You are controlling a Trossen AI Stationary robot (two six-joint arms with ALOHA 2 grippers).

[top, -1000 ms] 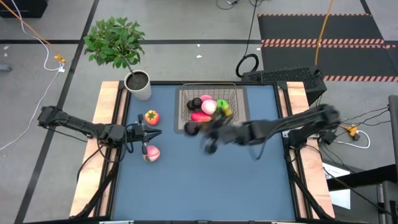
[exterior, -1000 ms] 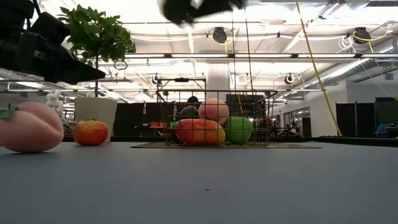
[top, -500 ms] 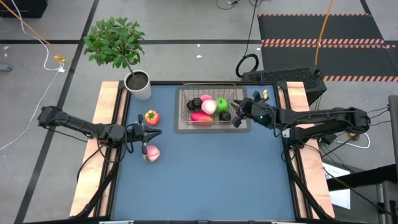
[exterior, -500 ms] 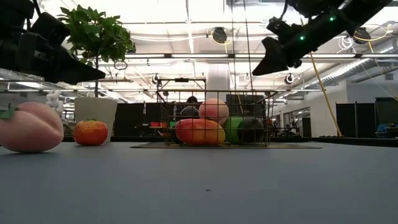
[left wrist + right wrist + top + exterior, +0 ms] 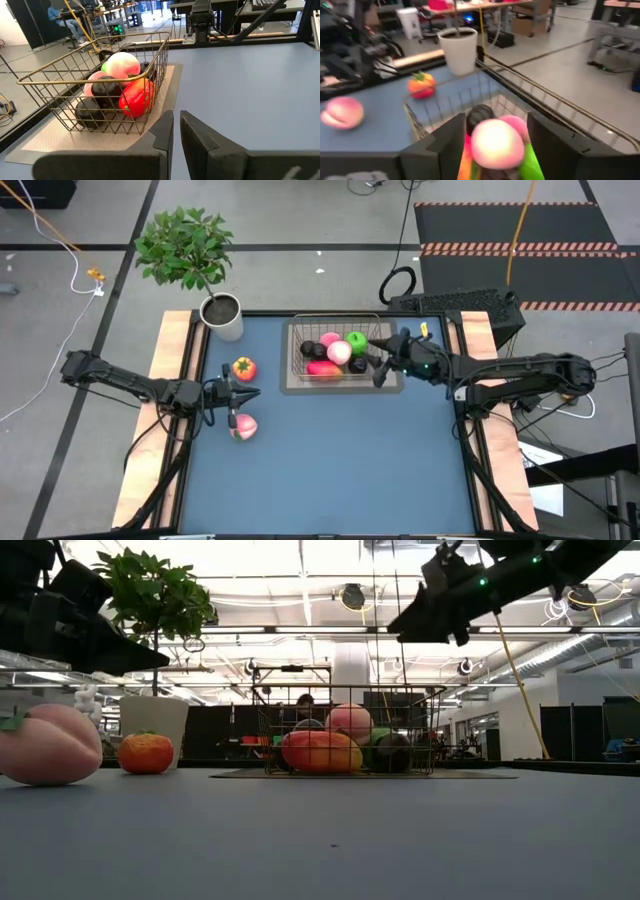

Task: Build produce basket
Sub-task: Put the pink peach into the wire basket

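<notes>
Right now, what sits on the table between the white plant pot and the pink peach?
The orange-red fruit with a green top lies between the pot and the peach, seen from above.

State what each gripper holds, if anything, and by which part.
Nothing is held. The right gripper hangs open and empty above the grey wire-mesh basket; the left gripper is shut on nothing, beside the pink peach.
</notes>
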